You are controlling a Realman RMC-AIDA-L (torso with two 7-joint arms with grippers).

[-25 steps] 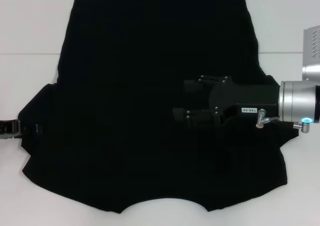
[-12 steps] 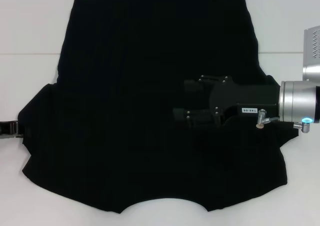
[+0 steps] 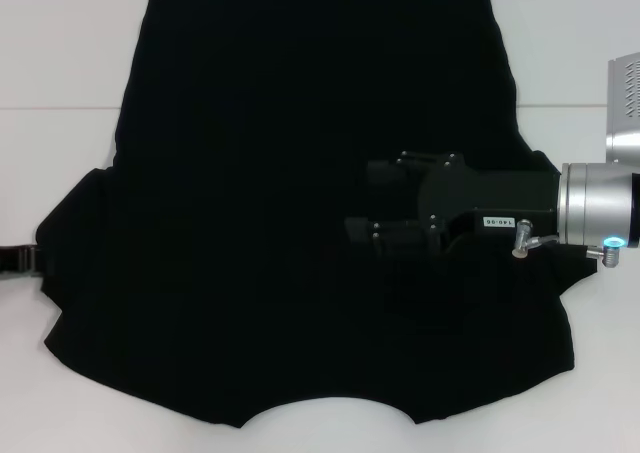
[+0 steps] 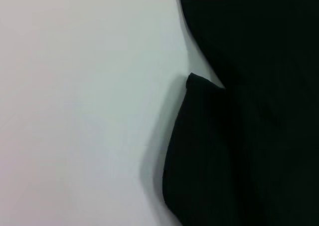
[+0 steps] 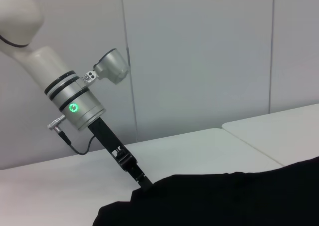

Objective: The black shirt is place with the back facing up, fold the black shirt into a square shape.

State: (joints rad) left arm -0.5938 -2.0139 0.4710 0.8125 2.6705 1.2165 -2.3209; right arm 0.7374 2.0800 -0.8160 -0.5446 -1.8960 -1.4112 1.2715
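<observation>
I see black right gripper [image 3: 358, 201] extended level toward centre, fingers apart; slim black left gripper [image 5: 145, 184] angled down, tip low.

Matt black cloth shirt [image 3: 300, 173] lies on a smooth white table [image 3: 60, 53].

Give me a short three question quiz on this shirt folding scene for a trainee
1. True or false: the black shirt lies spread flat on the white table.
2. Which gripper hangs over the shirt? A) left B) right
3. Fill in: the left gripper is at the shirt's ____.

Key: 1 true. 2 B, the right gripper. 3 sleeve.
</observation>
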